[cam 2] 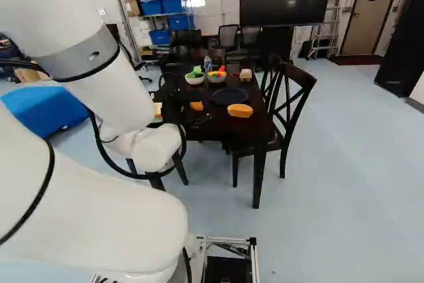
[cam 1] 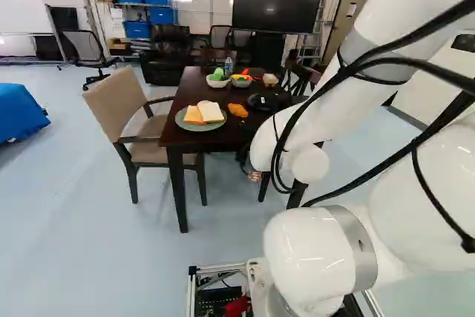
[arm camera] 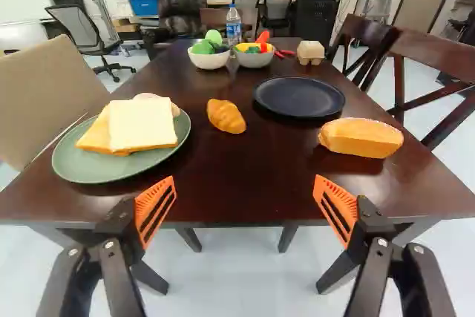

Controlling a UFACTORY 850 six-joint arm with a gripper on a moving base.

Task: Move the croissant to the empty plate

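The gripper [cam 2: 201,121] shows only in part past the wrist in the right base view, dark against the table. In the wrist view the gripper [arm camera: 246,186] is open, its orange pads wide apart with nothing between them, short of the table's near edge. Ahead of it the small golden croissant [arm camera: 226,116] lies on the dark wood, apart from both fingers; the left base view shows the croissant [cam 1: 237,110] too. Beyond the croissant and to one side stands the empty dark blue plate [arm camera: 299,97], touching neither it nor the loaf.
A green plate [arm camera: 111,165] holds bread slices. Across from it lies a bread loaf [arm camera: 361,137]. Two bowls [arm camera: 210,59] [arm camera: 254,58] of toy produce, a bottle [arm camera: 233,24] and a small tan block [arm camera: 310,52] stand farther back. Chairs [arm camera: 56,90] [cam 2: 295,97] flank the table [arm camera: 252,198].
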